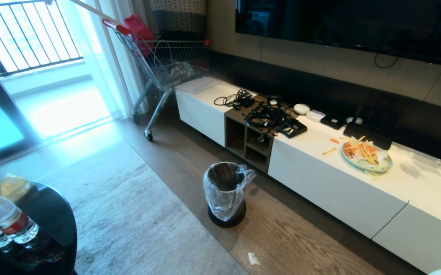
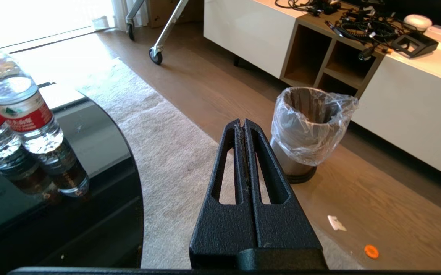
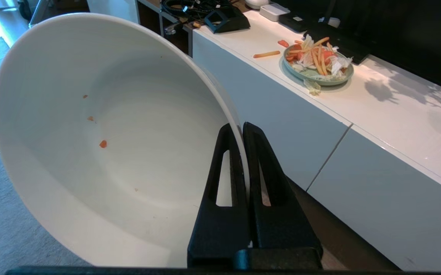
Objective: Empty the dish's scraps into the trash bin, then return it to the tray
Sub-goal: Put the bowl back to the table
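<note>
**Right wrist view: empty bowl held by its rim, tray not in sight**

Right wrist view shows the right hand [image 3: 243, 128] clenched on the rim of the dish [image 3: 102, 141], at the lower centre of the frame. The white bowl is tilted on its side and fills the left half of the picture. Inside it only a few tiny orange crumbs remain; no carrot slices are visible.

In the left wrist view, the left hand [image 2: 245, 124] is closed on nothing, at the lower centre.

The trash bin [image 1: 225, 193] stands on the wooden floor in the middle of the head view, with its clear liner; I cannot tell what is inside. One orange slice [image 2: 371, 251] lies on the floor at the lower right of the left wrist view, apart from the bin.

On the white worktop [image 1: 319, 152] at the right, a pale-blue plate [image 1: 367, 156] carries vegetable strips.

The tray is in no picture. I judge the thin rim grip as the risk: the tilted glossy bowl could slip or turn during carrying.
</note>
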Tool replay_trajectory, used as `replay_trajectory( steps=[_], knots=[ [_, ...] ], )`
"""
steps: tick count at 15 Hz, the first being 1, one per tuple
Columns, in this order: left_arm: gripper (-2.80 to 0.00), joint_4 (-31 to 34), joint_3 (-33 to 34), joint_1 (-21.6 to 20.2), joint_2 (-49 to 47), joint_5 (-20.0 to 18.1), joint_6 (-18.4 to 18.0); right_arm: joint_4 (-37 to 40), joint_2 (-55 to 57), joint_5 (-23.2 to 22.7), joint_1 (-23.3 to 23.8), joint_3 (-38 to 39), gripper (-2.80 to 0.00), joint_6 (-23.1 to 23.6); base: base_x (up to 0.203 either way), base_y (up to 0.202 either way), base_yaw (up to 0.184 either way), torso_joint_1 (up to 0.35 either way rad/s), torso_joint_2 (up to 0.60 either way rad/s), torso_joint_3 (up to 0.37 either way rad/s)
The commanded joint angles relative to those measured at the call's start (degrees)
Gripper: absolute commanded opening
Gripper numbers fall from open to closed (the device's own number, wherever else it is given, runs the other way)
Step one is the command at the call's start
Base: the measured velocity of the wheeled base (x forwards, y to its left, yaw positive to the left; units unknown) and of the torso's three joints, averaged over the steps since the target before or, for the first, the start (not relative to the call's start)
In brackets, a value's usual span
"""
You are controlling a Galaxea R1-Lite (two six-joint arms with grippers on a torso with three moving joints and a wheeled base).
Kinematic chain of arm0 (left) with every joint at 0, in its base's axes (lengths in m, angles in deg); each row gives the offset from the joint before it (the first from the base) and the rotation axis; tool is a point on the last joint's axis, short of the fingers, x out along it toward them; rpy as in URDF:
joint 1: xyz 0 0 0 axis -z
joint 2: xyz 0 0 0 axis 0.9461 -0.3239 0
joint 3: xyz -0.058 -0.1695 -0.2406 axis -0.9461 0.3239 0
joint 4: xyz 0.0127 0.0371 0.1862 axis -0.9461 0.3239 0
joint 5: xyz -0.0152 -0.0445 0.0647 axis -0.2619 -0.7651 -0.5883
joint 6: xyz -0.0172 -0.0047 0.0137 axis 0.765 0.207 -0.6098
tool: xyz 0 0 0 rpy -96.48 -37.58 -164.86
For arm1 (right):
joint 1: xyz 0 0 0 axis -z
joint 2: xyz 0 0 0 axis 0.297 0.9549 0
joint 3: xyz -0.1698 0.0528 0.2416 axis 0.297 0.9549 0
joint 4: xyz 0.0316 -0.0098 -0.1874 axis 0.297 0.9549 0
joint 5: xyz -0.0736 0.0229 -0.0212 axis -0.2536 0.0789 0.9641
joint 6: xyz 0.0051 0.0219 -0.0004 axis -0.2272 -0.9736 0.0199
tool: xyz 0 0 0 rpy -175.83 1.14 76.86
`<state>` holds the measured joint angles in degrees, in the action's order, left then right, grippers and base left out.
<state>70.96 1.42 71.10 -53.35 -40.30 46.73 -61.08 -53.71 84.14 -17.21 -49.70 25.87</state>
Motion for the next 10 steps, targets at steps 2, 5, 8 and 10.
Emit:
replay_trajectory(
  steps=[2, 5, 8, 10],
  knots=[
    [-2.8, 0.0, 0.0, 0.0, 0.0, 0.0, 0.1, 0.0, 0.1, 0.0, 0.0, 0.0, -2.8, 0.1, -0.186, 0.0, -0.001, 0.002, 0.0, 0.003],
    [-2.8, 0.0, 0.0, 0.0, 0.0, 0.0, 0.2, 0.0, 0.1, 0.0, 0.0, 0.0, -2.8, 0.1, -0.191, 0.0, 0.001, 0.005, 0.0, 0.003],
    [-2.8, 0.0, 0.0, 0.0, 0.0, 0.0, 0.1, 0.0, 0.1, 0.0, 0.0, 0.0, -2.8, 0.1, -0.187, 0.0, -0.001, 0.001, 0.0, 0.0],
    [-2.8, 0.0, 0.0, 0.0, 0.0, 0.0, 0.1, 0.0, 0.1, 0.0, 0.0, 0.0, -2.8, 0.1, -0.176, 0.0, -0.001, 0.001, 0.0, 0.005]
  ],
)
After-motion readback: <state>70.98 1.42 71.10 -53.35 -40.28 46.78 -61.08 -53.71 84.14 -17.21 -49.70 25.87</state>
